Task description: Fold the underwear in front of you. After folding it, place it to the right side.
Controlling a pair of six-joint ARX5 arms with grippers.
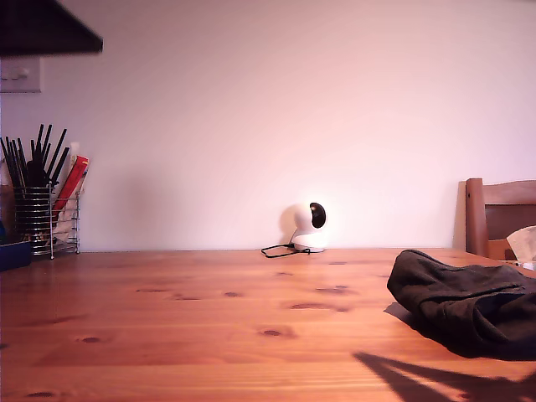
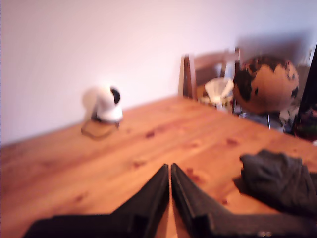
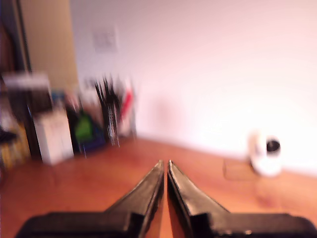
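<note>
The underwear [image 1: 469, 306] lies bunched in a soft, wrinkled charcoal heap on the knotty wooden counter [image 1: 209, 327] at the exterior view's right, its long axis running roughly across that view; which way its waistband points I cannot tell. My first gripper [image 2: 170, 171] hangs above the counter near the cloth with jaws pressed together on nothing. My second gripper [image 3: 165, 166] likewise has its jaws closed and empty, facing a blurred wire utensil holder [image 3: 115, 116].

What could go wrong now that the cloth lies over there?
The underwear sits bunched on the table at the exterior view's right, partly cut off; a nudge might shift it. It looks rumpled rather than neatly folded, so it may loosen. Both my first gripper and second gripper are shut and empty, so neither is holding it.
</note>
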